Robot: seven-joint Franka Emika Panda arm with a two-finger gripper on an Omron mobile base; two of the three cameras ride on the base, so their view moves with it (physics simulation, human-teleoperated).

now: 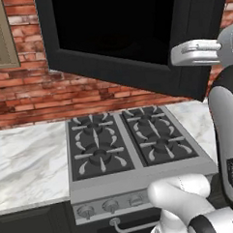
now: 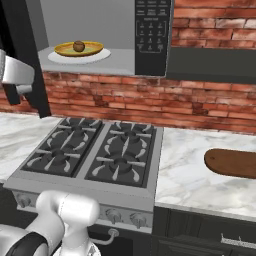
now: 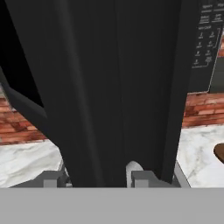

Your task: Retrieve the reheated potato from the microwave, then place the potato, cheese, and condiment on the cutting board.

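The microwave (image 2: pixel 152 35) hangs over the stove with its black door (image 1: pixel 114 36) swung wide open. Inside, the brown potato (image 2: pixel 78 46) sits on a yellow plate (image 2: pixel 95 49) on the white turntable. My gripper (image 1: pixel 175 55) is up at the door's free edge, well left of the potato. In the hand view the door (image 3: pixel 113 87) stands right in front of my gripper (image 3: pixel 97 178), its edge between the two spread fingers; contact is unclear. The dark brown cutting board (image 2: pixel 232 162) lies on the counter to the right. The cheese and the condiment are out of view.
A gas stove (image 1: pixel 124 142) with several burners stands below the microwave, with marble counter (image 1: pixel 29 161) on both sides. Behind runs a red brick wall. The open door juts out over the stove's left part.
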